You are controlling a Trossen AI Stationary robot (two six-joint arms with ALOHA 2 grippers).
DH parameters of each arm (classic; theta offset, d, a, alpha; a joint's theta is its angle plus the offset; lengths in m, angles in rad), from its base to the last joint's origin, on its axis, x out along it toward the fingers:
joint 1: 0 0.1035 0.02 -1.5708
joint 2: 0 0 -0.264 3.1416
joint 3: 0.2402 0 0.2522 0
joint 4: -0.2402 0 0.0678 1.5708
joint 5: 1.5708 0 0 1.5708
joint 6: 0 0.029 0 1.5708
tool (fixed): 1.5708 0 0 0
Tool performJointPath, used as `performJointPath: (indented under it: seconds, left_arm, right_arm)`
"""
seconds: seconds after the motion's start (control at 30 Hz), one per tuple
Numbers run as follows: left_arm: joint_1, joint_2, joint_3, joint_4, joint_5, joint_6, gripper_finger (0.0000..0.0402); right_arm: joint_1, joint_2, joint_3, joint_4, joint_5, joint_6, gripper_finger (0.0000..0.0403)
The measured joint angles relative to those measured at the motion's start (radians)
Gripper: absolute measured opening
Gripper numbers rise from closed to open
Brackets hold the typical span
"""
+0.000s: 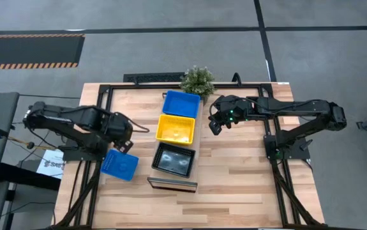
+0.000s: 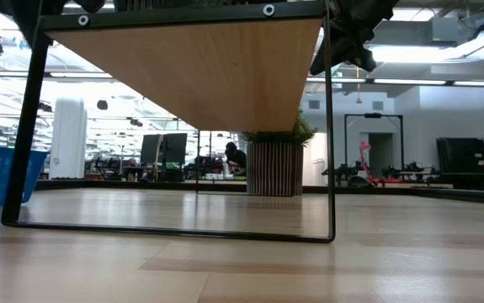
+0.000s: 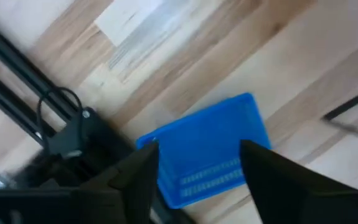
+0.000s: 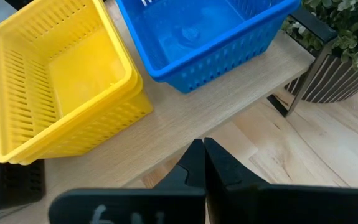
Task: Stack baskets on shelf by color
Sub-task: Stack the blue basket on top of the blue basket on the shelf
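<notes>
Shelf (image 1: 198, 137): light-wood plank on a dark frame, running top to bottom through the centre of the high view. It carries three basket positions in a row. Nearest the top, a blue basket (image 1: 181, 104), mesh-sided, shallow, rectangular. Middle, the yellow baskets (image 1: 175, 128); the right wrist view shows two rims nested, so a stack of at least two. Nearest the bottom, a black basket (image 1: 174, 160); stack count cannot be told.

A loose blue basket (image 1: 120, 165) sits on the table (image 1: 234, 185) in the lower left of the high view, tilted relative to the shelf and well apart from it. Same mesh walls, solid floor.

Left end effector (image 3: 197, 171): above the loose blue basket, fingers about half open in front of it in the left wrist view, nothing gripped.

Right end effector (image 1: 216, 121): just right of the shelf, level with the blue and yellow baskets, fingers pressed together and empty.

Potted plant (image 1: 197, 80) stands at the top end of the shelf, beside the blue basket.
</notes>
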Motion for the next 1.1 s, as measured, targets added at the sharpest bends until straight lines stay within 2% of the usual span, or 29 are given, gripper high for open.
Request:
performJointPath:
  seconds: [0.1, 0.2, 0.3, 0.47, 0.8, 1.1]
  left_arm:
    - [-0.038, -0.001, -0.046, 0.010, 0.007, 0.100, 0.0243]
    - [-0.072, -0.002, -0.101, 0.036, 0.050, 0.207, 0.0262]
    - [-0.100, -0.002, -0.159, 0.116, 0.096, 0.329, 0.0263]
    - [-0.117, -0.002, -0.268, 0.262, 0.095, 0.503, 0.0252]
    - [-0.093, -0.002, -0.460, 0.353, 0.091, 0.598, 0.0249]
    - [-0.093, -0.002, -0.545, 0.417, 0.039, 0.633, 0.0249]
  right_arm:
    - [0.000, 0.000, 0.000, -0.001, 0.000, -0.002, 0.0008]
    - [0.000, 0.000, 0.000, -0.001, -0.001, -0.002, 0.0008]
    - [0.000, 0.000, 0.000, 0.000, -0.003, -0.011, 0.0008]
    - [0.000, 0.000, 0.000, 0.000, -0.003, -0.017, 0.0008]
    - [0.000, 0.000, 0.000, -0.001, -0.003, -0.017, 0.0008]
    - [0.000, 0.000, -0.001, -0.001, -0.003, -0.017, 0.0008]
